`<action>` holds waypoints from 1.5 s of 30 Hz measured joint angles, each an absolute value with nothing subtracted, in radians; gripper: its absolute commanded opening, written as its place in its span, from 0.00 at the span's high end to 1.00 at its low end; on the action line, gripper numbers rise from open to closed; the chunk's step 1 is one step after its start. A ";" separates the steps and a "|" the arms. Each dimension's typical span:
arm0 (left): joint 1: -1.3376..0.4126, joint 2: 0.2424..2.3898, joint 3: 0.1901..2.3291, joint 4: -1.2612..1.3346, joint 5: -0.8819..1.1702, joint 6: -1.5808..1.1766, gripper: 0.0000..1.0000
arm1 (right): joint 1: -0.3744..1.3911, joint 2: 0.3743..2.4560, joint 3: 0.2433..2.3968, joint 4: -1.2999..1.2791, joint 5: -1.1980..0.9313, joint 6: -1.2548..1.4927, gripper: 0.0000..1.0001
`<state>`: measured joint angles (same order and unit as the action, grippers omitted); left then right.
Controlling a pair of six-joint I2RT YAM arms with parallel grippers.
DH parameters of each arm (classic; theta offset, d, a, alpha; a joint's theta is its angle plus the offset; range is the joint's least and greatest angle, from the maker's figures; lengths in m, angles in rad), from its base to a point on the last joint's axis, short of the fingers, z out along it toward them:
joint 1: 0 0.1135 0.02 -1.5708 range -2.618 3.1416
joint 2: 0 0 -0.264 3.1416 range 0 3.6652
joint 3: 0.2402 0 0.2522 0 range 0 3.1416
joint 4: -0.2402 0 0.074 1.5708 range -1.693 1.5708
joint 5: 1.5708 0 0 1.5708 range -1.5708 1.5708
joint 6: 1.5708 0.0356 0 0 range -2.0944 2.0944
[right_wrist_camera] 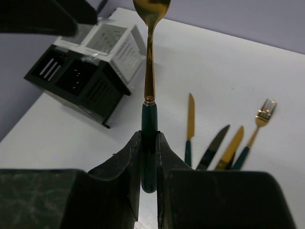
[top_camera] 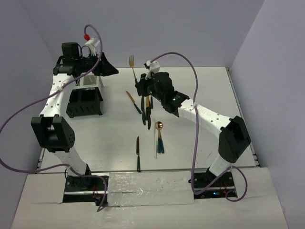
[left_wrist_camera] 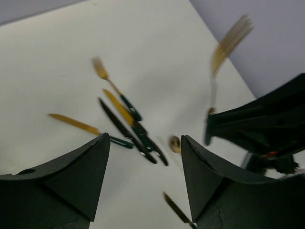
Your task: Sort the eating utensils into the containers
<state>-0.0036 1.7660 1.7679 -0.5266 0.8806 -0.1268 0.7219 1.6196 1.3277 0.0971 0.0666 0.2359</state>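
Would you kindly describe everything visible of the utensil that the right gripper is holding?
It is a slim fork with a shiny gold head and neck, seemingly metal, and a dark green handle below a small collar. The right gripper is shut on the handle, clamping it from both sides. The fork sticks straight out past the gripper, head farthest, apparently lifted off the white table; nothing else touches it. The wrist view crops its tines; the overhead view shows them.

Gold-bowled, green-handled spoon [right_wrist_camera: 149, 71]; black caddy [right_wrist_camera: 95, 93], perforated silver above.
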 measured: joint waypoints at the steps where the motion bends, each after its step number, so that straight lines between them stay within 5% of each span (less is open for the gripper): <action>1: -0.031 1.766 1.774 -0.538 0.901 -0.142 0.29 | 0.730 1.636 1.344 0.102 0.054 0.236 1.00; 10: -0.098 1.766 1.790 -0.525 0.973 -0.262 0.28 | 0.747 1.705 1.392 0.102 -0.020 0.237 1.00; 23: -0.162 1.766 1.684 -0.441 0.908 -0.337 0.43 | 0.770 1.706 1.396 0.114 -0.023 0.245 1.00; 32: -0.182 1.766 1.670 -0.421 0.889 -0.338 0.74 | 0.770 1.706 1.398 0.118 -0.016 0.245 1.00; 36: -0.191 1.766 1.668 -0.413 0.893 -0.348 1.00 | 0.770 1.708 1.407 0.107 -0.012 0.245 1.00; 40: -0.197 1.766 1.668 -0.411 0.892 -0.356 1.00 | 0.770 1.711 1.407 0.101 -0.008 0.245 1.00; 42: -0.197 1.766 1.668 -0.412 0.885 -0.355 1.00 | 0.770 1.713 1.409 0.102 -0.008 0.245 0.89; 43: -0.197 1.766 1.668 -0.414 0.879 -0.354 1.00 | 0.770 1.718 1.413 0.099 -0.009 0.245 0.76; 44: -0.196 1.766 1.668 -0.416 0.868 -0.350 1.00 | 0.770 1.726 1.423 0.093 -0.010 0.245 0.51; 45: -0.195 1.766 1.668 -0.416 0.859 -0.343 1.00 | 0.770 1.737 1.435 0.088 -0.013 0.253 0.43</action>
